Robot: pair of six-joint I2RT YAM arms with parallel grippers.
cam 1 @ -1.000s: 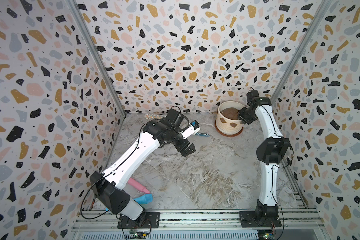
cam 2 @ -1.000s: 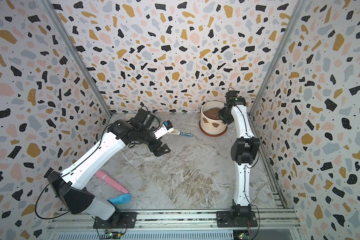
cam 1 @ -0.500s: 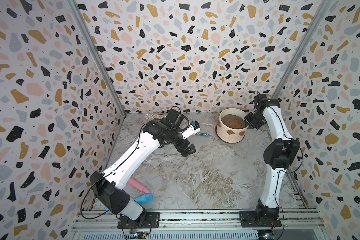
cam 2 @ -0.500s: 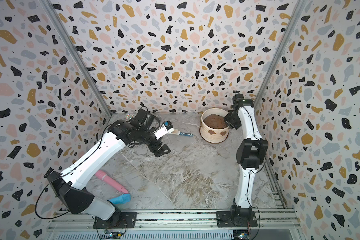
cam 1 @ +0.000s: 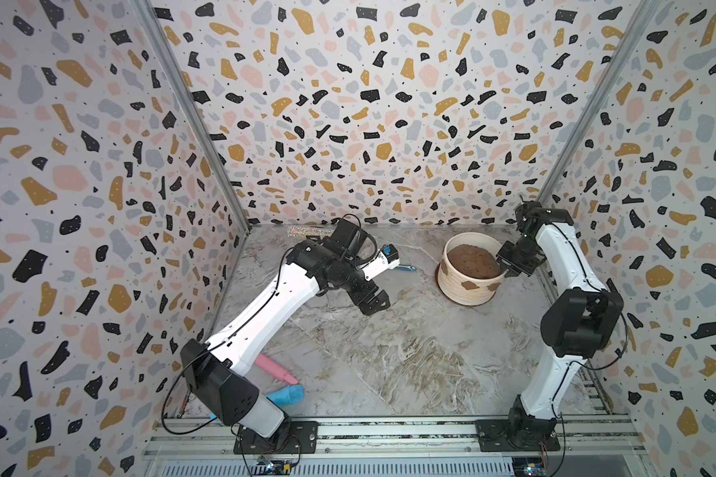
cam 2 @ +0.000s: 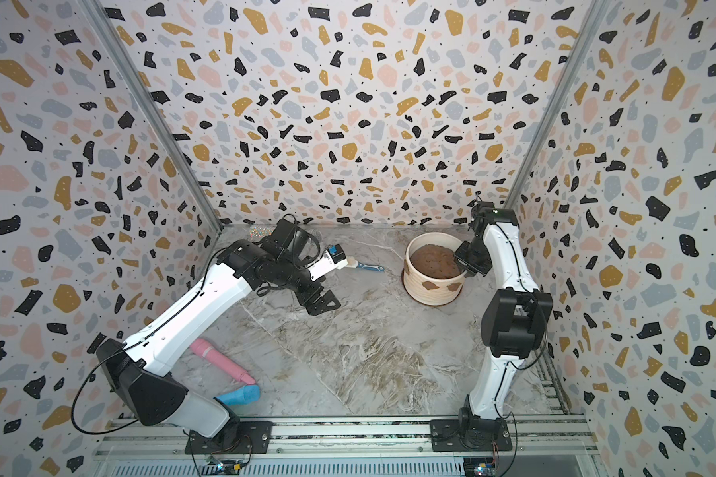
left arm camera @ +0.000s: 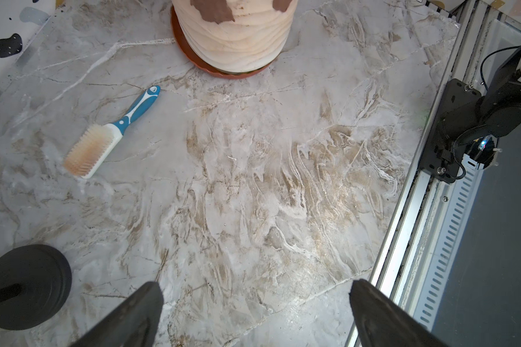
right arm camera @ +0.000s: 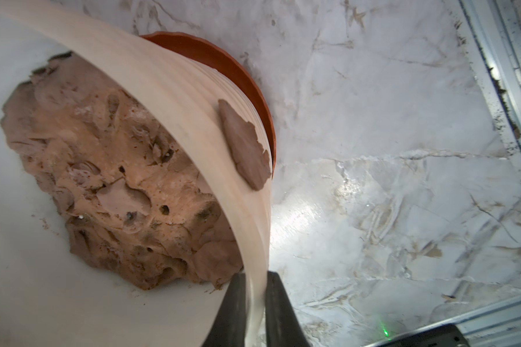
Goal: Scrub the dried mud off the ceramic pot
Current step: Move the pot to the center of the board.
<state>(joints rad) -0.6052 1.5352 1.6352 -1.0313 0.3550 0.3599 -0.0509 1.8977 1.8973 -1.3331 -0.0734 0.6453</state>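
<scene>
The ceramic pot [cam 1: 470,289] [cam 2: 433,289] is cream and ribbed, on a terracotta saucer [left arm camera: 223,73], at the back right of the marble floor. It seems to lean a little in the saucer. Brown soil [right arm camera: 112,168] fills it. Patches of dried mud [cam 1: 468,285] [cam 2: 430,285] [left arm camera: 214,10] [right arm camera: 247,147] stick to its outer wall. My right gripper [cam 1: 507,268] [cam 2: 466,268] [right arm camera: 254,288] is shut on the pot's rim, one finger inside, one outside. My left gripper [cam 1: 375,303] [cam 2: 321,303] [left arm camera: 256,285] hangs open and empty above the floor, left of the pot.
A blue-handled scrub brush [left arm camera: 112,132] [cam 1: 404,268] [cam 2: 364,266] lies on the floor between the left arm and the pot. A pink object [cam 1: 273,367] and a blue one [cam 1: 288,394] lie front left. A glittery tube [cam 1: 306,231] rests by the back wall. Rails [cam 1: 389,433] edge the front.
The right arm has swung right and nearer, its jaws closing tight on the pot's rim, and the pot has shifted slightly toward the front. The left arm has not moved.
</scene>
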